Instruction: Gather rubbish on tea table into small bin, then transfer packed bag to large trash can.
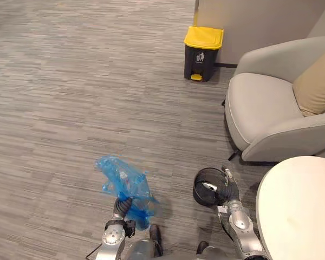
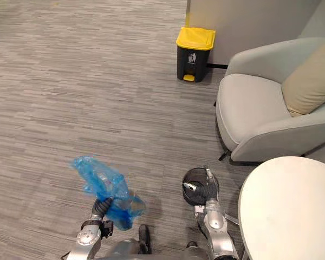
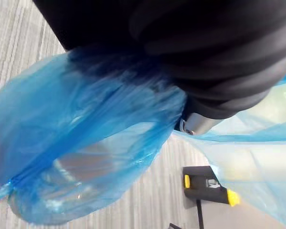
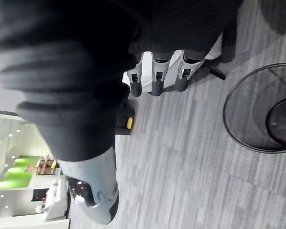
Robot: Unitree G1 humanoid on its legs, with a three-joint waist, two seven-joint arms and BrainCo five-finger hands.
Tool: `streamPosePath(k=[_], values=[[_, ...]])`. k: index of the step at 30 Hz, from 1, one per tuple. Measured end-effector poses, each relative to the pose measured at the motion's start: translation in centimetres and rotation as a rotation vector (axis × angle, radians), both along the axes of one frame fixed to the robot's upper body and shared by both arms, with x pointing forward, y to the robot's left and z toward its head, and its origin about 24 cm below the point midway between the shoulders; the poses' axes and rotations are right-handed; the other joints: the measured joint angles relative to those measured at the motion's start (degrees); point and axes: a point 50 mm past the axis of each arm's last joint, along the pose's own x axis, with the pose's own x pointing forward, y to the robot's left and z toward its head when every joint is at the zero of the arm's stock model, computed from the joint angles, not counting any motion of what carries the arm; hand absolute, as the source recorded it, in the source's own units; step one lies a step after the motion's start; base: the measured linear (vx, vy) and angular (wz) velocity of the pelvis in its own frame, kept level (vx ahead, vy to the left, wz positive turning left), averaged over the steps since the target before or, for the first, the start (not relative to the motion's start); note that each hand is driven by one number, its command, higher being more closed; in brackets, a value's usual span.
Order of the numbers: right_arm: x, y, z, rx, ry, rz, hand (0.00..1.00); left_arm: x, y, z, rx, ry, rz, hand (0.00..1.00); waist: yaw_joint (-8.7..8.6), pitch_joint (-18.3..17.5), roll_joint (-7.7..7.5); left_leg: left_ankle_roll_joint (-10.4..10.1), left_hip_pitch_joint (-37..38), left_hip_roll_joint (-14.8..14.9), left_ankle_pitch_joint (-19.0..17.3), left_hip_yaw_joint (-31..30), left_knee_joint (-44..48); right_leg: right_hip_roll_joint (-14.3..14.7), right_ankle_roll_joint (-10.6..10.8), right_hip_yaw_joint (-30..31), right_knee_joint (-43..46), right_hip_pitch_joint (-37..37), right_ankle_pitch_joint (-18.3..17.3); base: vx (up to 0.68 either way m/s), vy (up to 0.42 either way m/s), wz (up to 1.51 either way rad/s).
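Observation:
A crumpled blue plastic bag [image 1: 122,181] with pale rubbish showing through it hangs above the grey floor, bunched at my left hand [image 1: 122,206], whose fingers are curled into the plastic. Up close, the blue bag [image 3: 86,143] spreads out from under that hand's dark cover. The small black mesh bin [image 1: 197,189] stands on the floor without a liner, beside the tea table [image 1: 298,211]. My right hand [image 1: 231,190] hovers at the bin's right rim with straight fingers [image 4: 155,81], holding nothing. The large black trash can [image 1: 203,51] with its yellow lid shut stands far ahead by the wall.
A grey armchair [image 1: 260,114] with a tan cushion [image 1: 317,86] stands to the right, between the bin and the trash can. The white round table top fills the lower right. Open grey carpet stretches ahead and to the left.

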Motion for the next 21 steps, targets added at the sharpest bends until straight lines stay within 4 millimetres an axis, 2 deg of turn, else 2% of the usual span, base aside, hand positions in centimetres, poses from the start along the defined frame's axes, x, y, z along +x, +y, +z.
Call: streamPosePath(k=[6,11,14,15,16,17,18,19,21], values=[[-0.4,-0.1,-0.9,-0.004,0.052,0.001,0.0,-0.3,0.3,-0.3,0.016,0.019,-0.005,1.0,-0.13,-0.03,-0.12,-0.02,1.05,-0.29,0.04,0.24,-1.6,0.35,-0.04,0.12,-2.55,1.21,1.26,0.08,-0.003,-0.03],[0.0,0.2,-1.1,-0.013,0.066,0.016,0.0,-0.4,1.0,-0.2,0.027,0.018,0.015,1.0,-0.11,0.56,-1.09,0.03,0.33,-0.68,-0.53,0.24,-1.31,-0.44,0.17,-0.08,-1.9,0.35,1.22,0.05,0.018,0.01],[0.1,0.1,-1.4,-0.019,0.084,0.029,0.0,-0.3,1.2,-0.1,0.023,0.014,0.03,1.0,-0.19,1.34,-2.05,0.45,-0.65,-1.84,-5.43,-0.62,2.46,-3.63,1.7,0.23,8.63,-2.89,-2.69,0.06,0.072,0.19],[-0.1,0.0,-1.6,-0.02,0.094,0.03,0.0,-0.3,1.1,-0.2,0.02,0.014,0.03,1.0,-0.18,1.42,-1.89,0.88,-0.68,-2.03,-6.1,-1.0,3.09,-4.22,1.58,0.52,11.45,-3.55,-2.83,0.08,0.134,0.38],[-0.7,-0.1,-1.9,-0.021,0.116,0.027,0.0,-0.3,1.0,0.1,0.019,0.001,0.03,1.0,-0.48,1.62,-1.92,1.62,-0.29,-2.76,-7.95,-2.45,4.73,-5.89,0.9,2.97,20.7,-6.41,-2.6,0.1,0.146,0.36],[-0.9,-0.2,-2.0,-0.021,0.124,0.025,0.0,-0.2,1.0,0.2,0.02,-0.006,0.029,1.0,-0.52,1.75,-2.06,1.97,0.04,-3.14,-8.47,-3.26,5.3,-6.29,-0.06,4.58,24.67,-7.78,-2.0,0.19,0.153,0.59],[-1.5,-0.2,-2.4,-0.016,0.142,0.018,0.0,0.1,1.0,0.6,0.025,-0.026,0.025,1.0,-0.55,2.19,-2.16,3.03,1.11,-3.43,-9.44,-5.22,6.4,-5.68,-2.21,9.08,32.42,-11.47,-2.12,0.24,0.06,0.7],[-2.0,0.2,-2.7,-0.005,0.159,0.028,0.0,0.5,0.9,1.0,0.027,-0.047,0.02,1.0,-1.04,2.77,-1.7,3.58,1.37,-3.24,-10.37,-7.3,7.45,-2.7,-2.34,12.59,35.88,-13.91,-6.08,0.24,0.034,0.74],[-2.0,0.6,-2.6,0.011,0.153,0.041,0.0,0.7,0.9,1.1,0.026,-0.055,0.02,1.0,-2.07,2.75,-2.13,3.83,1.89,-3.23,-11.32,-9.87,7.84,1.09,-2.4,14.17,35.42,-17.19,-9.42,0.2,-0.013,0.72]])
